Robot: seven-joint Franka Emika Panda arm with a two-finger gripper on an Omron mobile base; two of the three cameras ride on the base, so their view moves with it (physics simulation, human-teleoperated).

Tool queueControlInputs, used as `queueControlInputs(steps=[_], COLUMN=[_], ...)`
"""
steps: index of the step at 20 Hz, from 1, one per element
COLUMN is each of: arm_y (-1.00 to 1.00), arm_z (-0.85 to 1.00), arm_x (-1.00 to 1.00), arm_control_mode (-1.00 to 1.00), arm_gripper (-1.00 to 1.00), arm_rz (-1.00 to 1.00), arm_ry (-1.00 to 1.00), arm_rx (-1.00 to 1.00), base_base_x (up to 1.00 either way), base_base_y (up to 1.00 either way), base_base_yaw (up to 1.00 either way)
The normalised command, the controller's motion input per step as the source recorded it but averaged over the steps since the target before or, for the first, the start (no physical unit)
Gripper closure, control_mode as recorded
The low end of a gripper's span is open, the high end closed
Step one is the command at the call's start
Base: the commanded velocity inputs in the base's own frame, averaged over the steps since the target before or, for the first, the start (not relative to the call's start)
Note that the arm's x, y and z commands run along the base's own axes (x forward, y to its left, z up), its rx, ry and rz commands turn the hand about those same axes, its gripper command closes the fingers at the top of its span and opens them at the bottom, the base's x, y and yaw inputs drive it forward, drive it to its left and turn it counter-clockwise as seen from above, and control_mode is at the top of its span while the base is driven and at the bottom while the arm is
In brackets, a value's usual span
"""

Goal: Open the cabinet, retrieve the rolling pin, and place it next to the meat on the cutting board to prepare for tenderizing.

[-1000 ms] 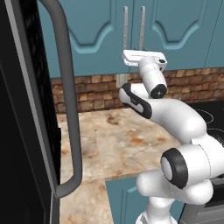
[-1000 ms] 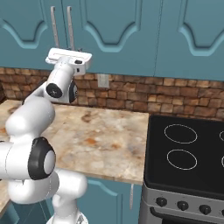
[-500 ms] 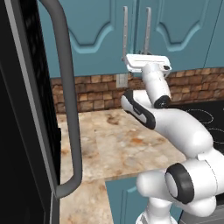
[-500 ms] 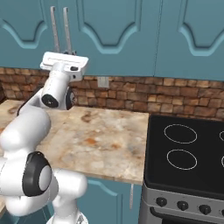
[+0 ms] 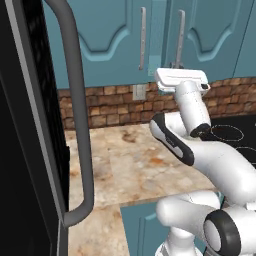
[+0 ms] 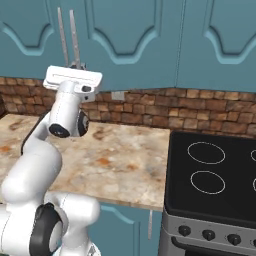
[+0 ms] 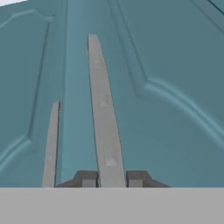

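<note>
At the top centre of the left base view, the end effector [image 5: 178, 67] is clamped on the right-hand handle [image 7: 103, 113] of the cabinet [image 5: 210, 35]. The right-hand door looks partly open, so opening it further, fetching the rolling pin and placing it remain.

A brick backsplash [image 6: 150, 107] in reddish brown runs across the middle of the frame. Below it lies a mottled beige stone surface [image 5: 135, 170]. A black stove [image 6: 210, 175] fills the lower right, and a grey wall outlet [image 6: 118, 96] sits on the brick.
</note>
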Motion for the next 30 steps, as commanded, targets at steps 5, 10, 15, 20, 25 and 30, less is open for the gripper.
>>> queueControlInputs(steps=[5,10,15,20,25,30], arm_y=[-0.74,-0.83,-0.81,-0.25,0.0,0.0], arm_z=[0.0,0.0,0.0,-0.14,-0.08,0.01], arm_x=[-0.59,-0.65,-0.69,-0.59,-0.73,-0.97], arm_control_mode=[-1.0,-1.0,-1.0,-1.0,-1.0,-1.0], arm_gripper=[1.0,1.0,1.0,-1.0,-1.0,-1.0], arm_rz=[0.16,0.17,0.16,0.1,0.09,0.11], arm_ry=[-0.03,0.0,0.0,0.02,-0.05,-0.2], arm_rx=[-0.04,-0.05,-0.04,-0.1,-0.04,-0.01], base_base_x=[0.0,0.0,0.0,0.0,0.0,0.0], base_base_y=[0.0,0.0,0.0,0.0,0.0,0.0], base_base_yaw=[0.0,0.0,0.0,0.0,0.0,0.0])
